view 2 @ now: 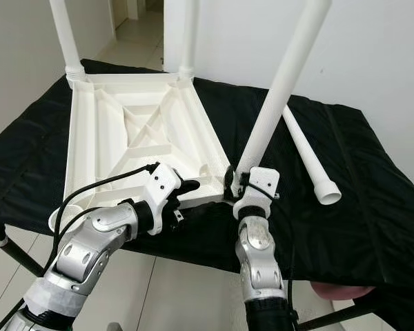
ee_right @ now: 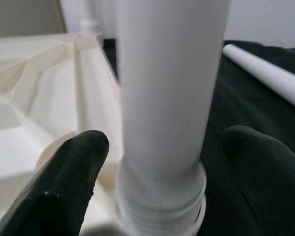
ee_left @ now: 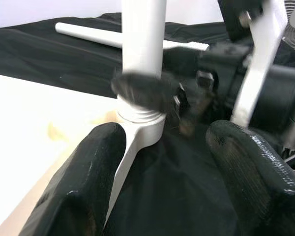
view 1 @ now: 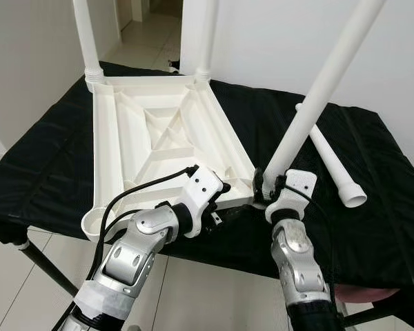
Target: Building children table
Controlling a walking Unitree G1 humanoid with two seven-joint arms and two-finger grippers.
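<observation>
A white children's table top (view 1: 159,131) lies upside down on a black cloth (view 1: 48,172). Two white legs (view 1: 85,34) (view 1: 208,34) stand in its far corners. A third leg (view 1: 324,83) stands in the near right corner socket, its threaded base (ee_right: 162,216) at the socket. My right gripper (view 1: 268,185) is open, with a finger (ee_right: 64,187) on each side of that leg's base and a gap to it. My left gripper (view 1: 228,200) is open beside the same corner, its fingers (ee_left: 88,172) straddling the socket arm. A fourth leg (view 1: 331,162) lies loose on the cloth to the right.
The near left corner socket (view 1: 96,222) holds no leg and hangs near the cloth's front edge. Light tiled floor (view 1: 27,289) shows below the front edge. White walls stand behind and to the left, with a doorway at the back.
</observation>
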